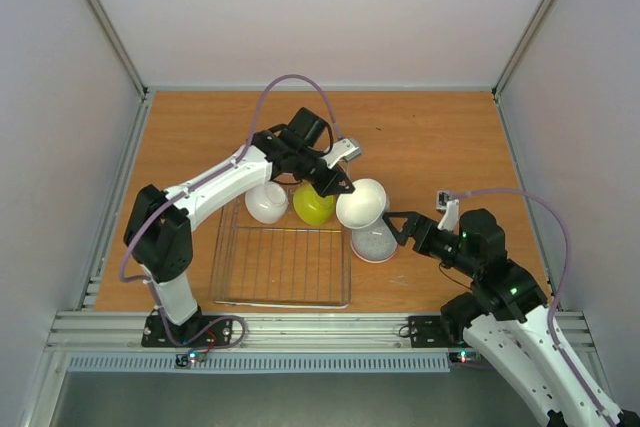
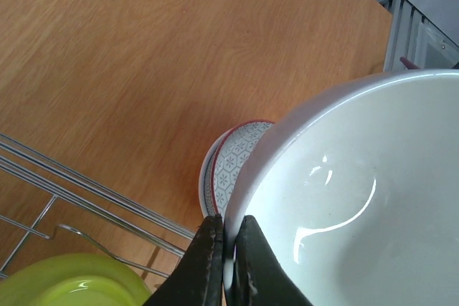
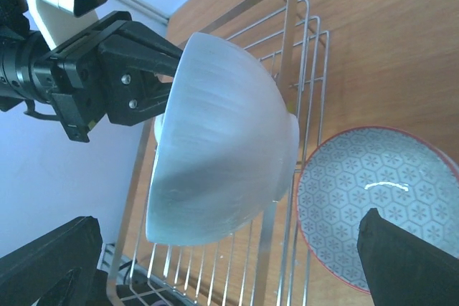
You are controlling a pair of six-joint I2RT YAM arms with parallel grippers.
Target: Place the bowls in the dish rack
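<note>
White held bowl (image 1: 361, 203): glossy, tipped on its side, over the far right corner of the dish rack and just beside the yellow-green bowl.
Left gripper (image 2: 230, 223): fingers pressed together on the rim of the white held bowl, one inside and one outside.
Yellow-green bowl (image 1: 313, 204): at the far edge of the dish rack, near its middle.
Second white bowl (image 1: 266, 203): at the far left of the dish rack, beside the yellow-green bowl.
Patterned grey bowl (image 1: 374, 243): red rim, hexagon print inside, upright on the tabletop just right of the dish rack.
Dish rack (image 1: 285, 303): silver wire, grid floor, low sides, lying between the two arm bases.
Right gripper (image 1: 393, 230): fingers spread apart and holding nothing, raised and just right of the patterned grey bowl.
Tabletop (image 1: 430, 137): orange-brown wood grain, matte.
Near rail (image 1: 320, 327): ribbed aluminium carrying both arm bases.
Room: pale plain walls on three sides, with a metal corner post (image 1: 105, 22) at each far corner.
Cable (image 1: 290, 82): lilac, looping above the left arm.
Hidden: the left arm covers part of the yellow-green bowl and the second white bowl, so I cannot tell how they are seated in the wires. In the left wrist view the white held bowl runs off the frame and hides most of the patterned grey bowl. I cannot tell whether those two touch.
</note>
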